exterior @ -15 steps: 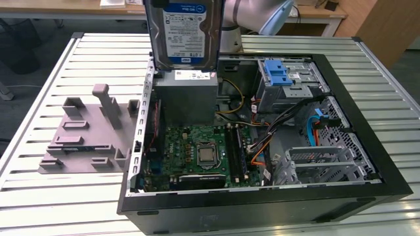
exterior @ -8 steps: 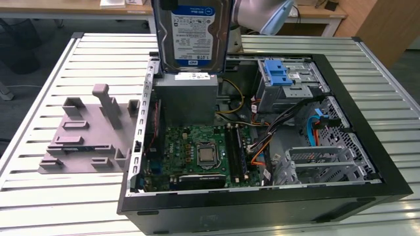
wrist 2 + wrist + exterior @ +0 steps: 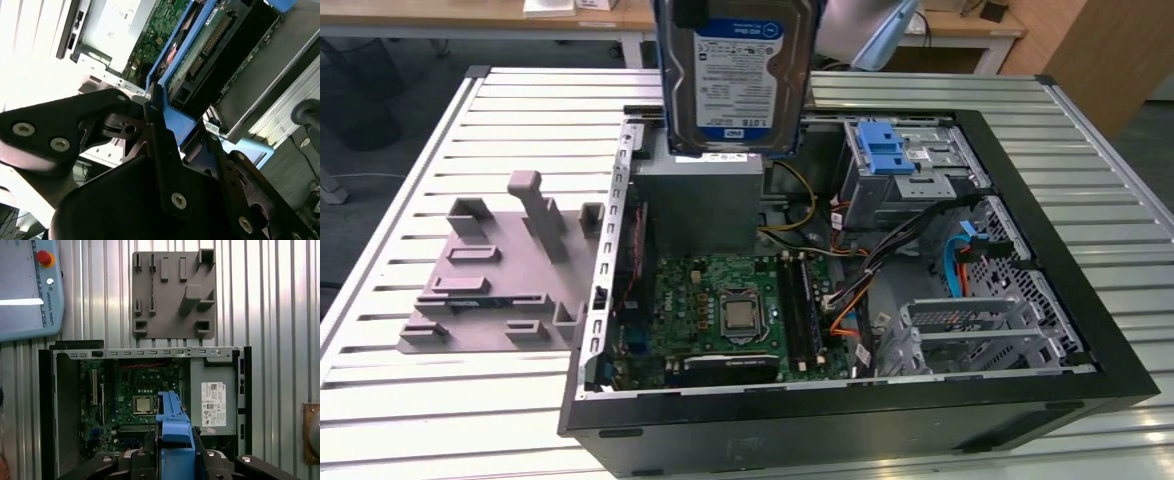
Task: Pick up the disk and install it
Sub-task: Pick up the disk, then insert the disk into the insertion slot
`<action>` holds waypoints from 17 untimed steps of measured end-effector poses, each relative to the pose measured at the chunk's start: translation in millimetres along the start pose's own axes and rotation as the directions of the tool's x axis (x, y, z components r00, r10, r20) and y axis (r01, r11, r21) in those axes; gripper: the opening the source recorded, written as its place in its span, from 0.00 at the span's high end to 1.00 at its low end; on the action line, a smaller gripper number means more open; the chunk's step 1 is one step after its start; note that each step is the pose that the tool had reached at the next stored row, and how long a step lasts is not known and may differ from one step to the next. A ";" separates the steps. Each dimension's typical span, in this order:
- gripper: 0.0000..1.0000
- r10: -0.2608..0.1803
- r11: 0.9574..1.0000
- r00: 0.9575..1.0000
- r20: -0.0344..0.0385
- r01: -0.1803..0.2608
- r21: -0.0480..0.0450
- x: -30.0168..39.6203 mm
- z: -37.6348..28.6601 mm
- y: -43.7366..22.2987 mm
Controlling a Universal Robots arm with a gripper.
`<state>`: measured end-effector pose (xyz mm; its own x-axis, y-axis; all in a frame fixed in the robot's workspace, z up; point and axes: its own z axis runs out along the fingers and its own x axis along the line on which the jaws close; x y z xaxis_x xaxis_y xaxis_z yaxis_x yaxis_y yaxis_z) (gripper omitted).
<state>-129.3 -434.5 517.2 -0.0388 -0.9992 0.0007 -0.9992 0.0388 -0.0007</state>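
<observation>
Black gripper (image 3: 180, 117) jaws sit clamped on the blue carrier of the disk (image 3: 734, 70), which hangs upright at twelve o'clock above the open computer case (image 3: 854, 425). It is likely rigid, fairly heavy and shock-sensitive, so the carrier frame seems the safest hold.

The disk (image 3: 734, 75) sits clamped in the gripper (image 3: 181, 122), raised above the open computer case (image 3: 854, 430), which lies on the surface (image 3: 480, 400). Below the gripper, inside the case, the power-supply box (image 3: 698, 205) and the motherboard (image 3: 720, 320) lie side by side. The drive cage (image 3: 907, 165) stands to the exterior view's right of the gripper. The fixture plate (image 3: 487, 275) rests on the surface outside the case, to the exterior view's left.
</observation>
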 end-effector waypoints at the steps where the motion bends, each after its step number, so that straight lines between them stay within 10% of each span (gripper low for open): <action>1: 0.64 0.000 1.000 1.000 0.000 0.000 0.000 -0.2 0.2 -4.5; 7: 0.64 0.000 1.000 1.000 0.000 0.000 0.000 -1.1 1.0 -27.6; 17: 0.64 0.000 1.000 1.000 0.000 0.000 0.000 -1.1 1.4 -28.0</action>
<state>-101.2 -434.5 515.8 -0.0388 -0.9992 0.0007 -0.9992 0.0388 -0.0006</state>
